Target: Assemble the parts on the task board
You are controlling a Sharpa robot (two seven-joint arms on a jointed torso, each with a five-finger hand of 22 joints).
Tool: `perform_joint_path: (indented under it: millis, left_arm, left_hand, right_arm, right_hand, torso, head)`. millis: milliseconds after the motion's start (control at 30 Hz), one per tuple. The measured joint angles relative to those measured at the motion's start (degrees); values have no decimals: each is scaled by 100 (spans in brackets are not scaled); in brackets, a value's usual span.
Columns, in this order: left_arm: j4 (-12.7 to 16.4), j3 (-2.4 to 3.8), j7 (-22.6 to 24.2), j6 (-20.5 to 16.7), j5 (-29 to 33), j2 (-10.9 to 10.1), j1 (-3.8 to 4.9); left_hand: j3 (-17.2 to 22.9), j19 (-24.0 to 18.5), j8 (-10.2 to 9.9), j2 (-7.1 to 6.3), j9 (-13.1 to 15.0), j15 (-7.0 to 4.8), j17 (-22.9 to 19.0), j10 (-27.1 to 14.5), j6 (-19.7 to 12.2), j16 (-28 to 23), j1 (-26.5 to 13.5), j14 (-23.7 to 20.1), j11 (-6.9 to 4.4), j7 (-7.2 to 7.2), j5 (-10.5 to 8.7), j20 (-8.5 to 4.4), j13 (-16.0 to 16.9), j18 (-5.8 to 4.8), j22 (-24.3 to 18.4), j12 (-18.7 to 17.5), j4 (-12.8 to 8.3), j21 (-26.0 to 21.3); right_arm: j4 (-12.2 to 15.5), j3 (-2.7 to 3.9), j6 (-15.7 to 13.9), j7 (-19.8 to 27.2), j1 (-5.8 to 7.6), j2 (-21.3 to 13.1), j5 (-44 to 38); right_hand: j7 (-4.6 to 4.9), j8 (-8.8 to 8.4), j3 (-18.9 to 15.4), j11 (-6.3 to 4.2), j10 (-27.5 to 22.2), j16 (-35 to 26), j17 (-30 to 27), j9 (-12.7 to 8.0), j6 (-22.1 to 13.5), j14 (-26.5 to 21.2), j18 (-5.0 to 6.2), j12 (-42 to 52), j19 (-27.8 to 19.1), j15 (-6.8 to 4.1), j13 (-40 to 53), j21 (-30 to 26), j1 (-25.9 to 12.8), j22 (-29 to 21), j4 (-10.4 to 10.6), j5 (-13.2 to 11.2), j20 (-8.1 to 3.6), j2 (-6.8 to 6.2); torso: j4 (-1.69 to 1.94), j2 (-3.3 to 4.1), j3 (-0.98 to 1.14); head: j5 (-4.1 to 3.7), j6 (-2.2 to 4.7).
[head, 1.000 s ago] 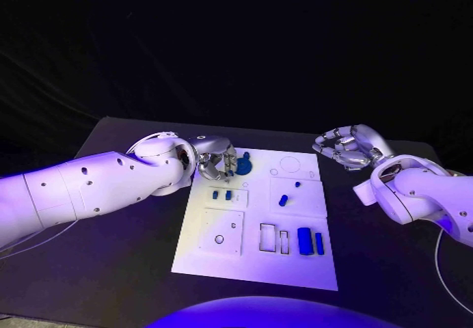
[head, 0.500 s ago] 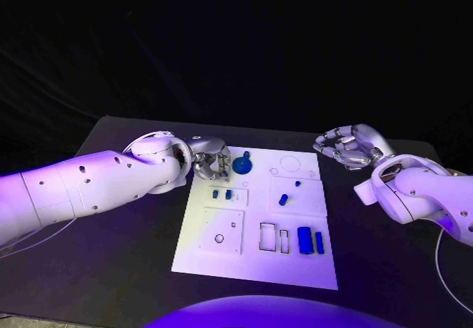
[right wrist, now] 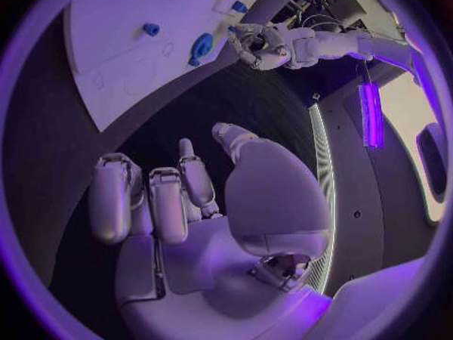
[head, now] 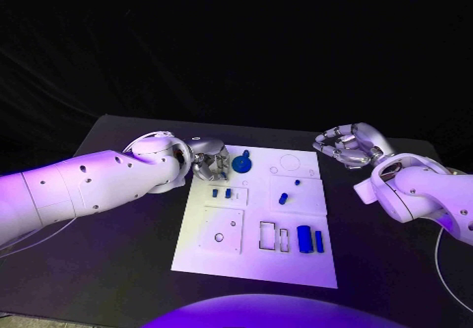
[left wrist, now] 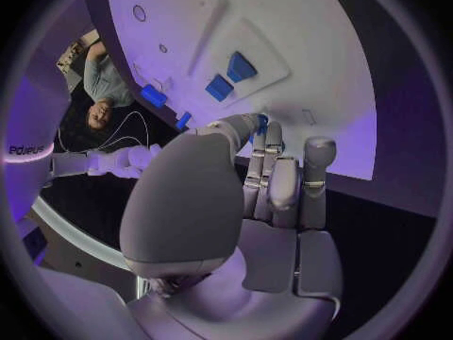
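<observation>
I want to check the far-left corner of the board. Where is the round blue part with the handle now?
In the head view, the round blue part lies on the task board near its far-left corner, just beside the left hand.

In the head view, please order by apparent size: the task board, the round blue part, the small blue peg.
1. task board
2. round blue part
3. small blue peg

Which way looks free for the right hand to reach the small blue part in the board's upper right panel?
Probably straight in from the right: the right hand hovers empty off the task board, nothing between it and the small blue part.
</observation>
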Motion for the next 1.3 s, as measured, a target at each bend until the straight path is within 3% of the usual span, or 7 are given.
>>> perform_joint_path:
  millis: [1300]
  left_arm:
    - [-58, -15, 40, 119, 28, 92, -16]
  left_hand:
    - [-48, -1, -39, 0, 42, -11, 200, 134, 61, 32, 0, 11, -51, -62, -3, 0, 66, 0, 41, -23, -16, -3]
  right_arm:
    - [-1, 0, 0, -5, -2, 1, -2]
  right_hand:
    - [0, 0, 1, 0, 0, 0, -1, -3, 0, 0, 0, 0, 0, 0, 0, -23, 23, -3, -1, 0, 0, 23]
  torso:
    - [0, -7, 7]
  head:
    - [1, -49]
